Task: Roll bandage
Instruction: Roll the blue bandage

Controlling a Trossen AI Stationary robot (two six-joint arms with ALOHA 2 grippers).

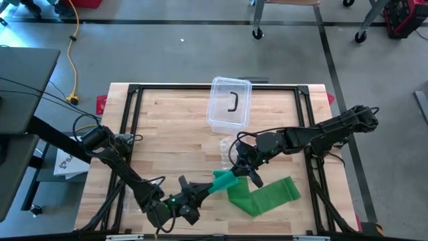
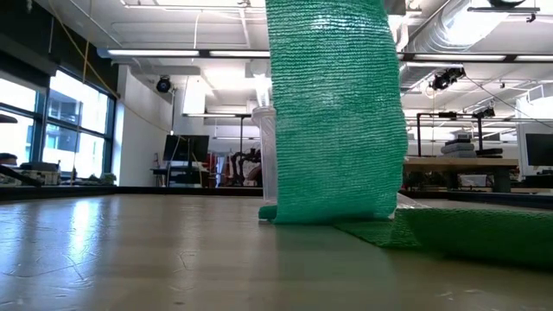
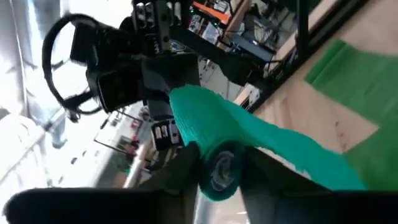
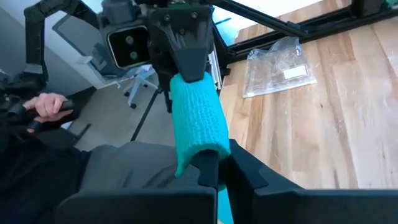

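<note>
In the high view my left arm enters from the left edge and runs down toward the bottom centre of the frame, where my left gripper (image 1: 202, 189) sits over the wooden table (image 1: 167, 127). Its fingers (image 3: 186, 163) close on one end of the rolled part of the green bandage (image 1: 224, 181), and the left wrist view shows that rolled end wedged between them. To the right of it, near the middle of the frame, my right gripper (image 1: 246, 171) meets the other end of the roll; its fingers (image 4: 208, 167) are clamped on the bandage, with the roll spanning between the two grippers in the air above the table. The loose length of the bandage lies flat on the wood in the lower right of the high view, trailing down from the roll. In the low view that strip hangs as a wide green curtain at centre frame and folds onto the table to the right. A clear plastic container (image 1: 229, 102) stands at upper centre of the table, well apart from both grippers. A clear plastic bag (image 4: 277, 66) lies flat on the wood. A person's hand (image 4: 53, 104) shows at the left edge of the right wrist view, beyond the table.
</note>
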